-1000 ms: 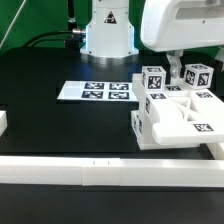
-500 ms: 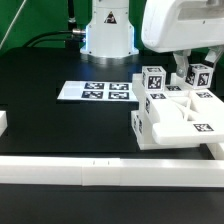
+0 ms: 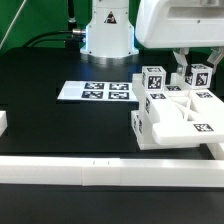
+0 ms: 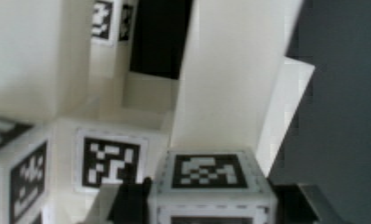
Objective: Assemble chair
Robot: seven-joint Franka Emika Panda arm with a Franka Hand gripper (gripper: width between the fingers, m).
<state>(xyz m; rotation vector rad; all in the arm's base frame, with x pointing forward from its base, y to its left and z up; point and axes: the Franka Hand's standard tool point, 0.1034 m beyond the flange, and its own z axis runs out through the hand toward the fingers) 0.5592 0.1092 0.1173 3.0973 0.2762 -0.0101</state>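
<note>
The chair's white tagged parts [image 3: 182,118] stand joined in a cluster at the exterior view's right. Two small tagged cubes top it, one [image 3: 153,80] toward the exterior view's left and one [image 3: 199,76] toward its right. My gripper [image 3: 190,66] hangs over the right cube, and its fingers reach down around it. In the wrist view the gripper [image 4: 212,205] is shut on that cube [image 4: 203,172], with a dark finger [image 4: 129,203] against each side. Tall white chair parts [image 4: 226,90] rise behind it.
The marker board [image 3: 95,91] lies flat on the black table left of the chair parts. A long white border rail [image 3: 100,172] runs along the front. A small white block [image 3: 3,122] sits at the left edge. The robot base [image 3: 108,30] stands at the back.
The fingers have closed from wide open onto the right tagged cube. The hand has turned slightly. The chair parts have not moved.
</note>
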